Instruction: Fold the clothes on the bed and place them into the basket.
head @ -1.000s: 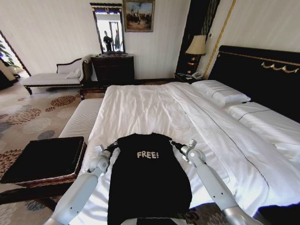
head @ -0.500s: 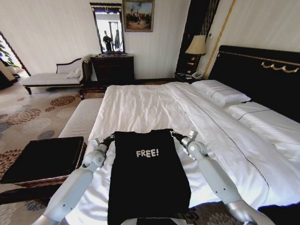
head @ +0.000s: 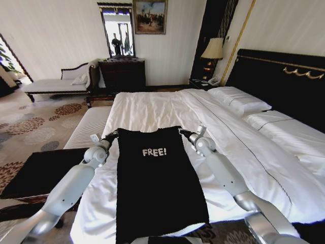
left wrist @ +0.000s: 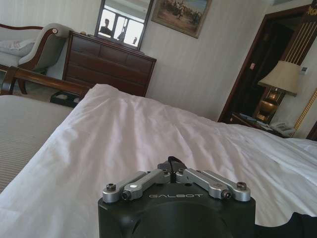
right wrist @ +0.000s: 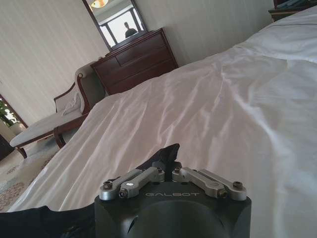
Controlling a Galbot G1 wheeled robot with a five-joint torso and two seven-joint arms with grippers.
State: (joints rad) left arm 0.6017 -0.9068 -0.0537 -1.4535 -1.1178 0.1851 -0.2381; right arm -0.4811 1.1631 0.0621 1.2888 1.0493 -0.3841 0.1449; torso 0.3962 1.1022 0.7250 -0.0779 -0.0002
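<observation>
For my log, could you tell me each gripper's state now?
Left gripper: shut on the T-shirt.
Right gripper: shut on the T-shirt.

- The head view looks forward and down from above one long side of the bed [head: 152,109], across its width toward the far wall with the mirror [head: 117,31] and dresser [head: 123,73].
- The left wrist view sits low, just behind the left gripper [left wrist: 172,166], skimming the duvet toward that dresser [left wrist: 106,64] and mirror [left wrist: 124,25].
- The right wrist view sits equally low behind the right gripper [right wrist: 166,161], facing across the bed toward the chaise longue [right wrist: 59,116], apparently angled slightly leftward.
- All three views share the white duvet, dresser and mirror.
</observation>
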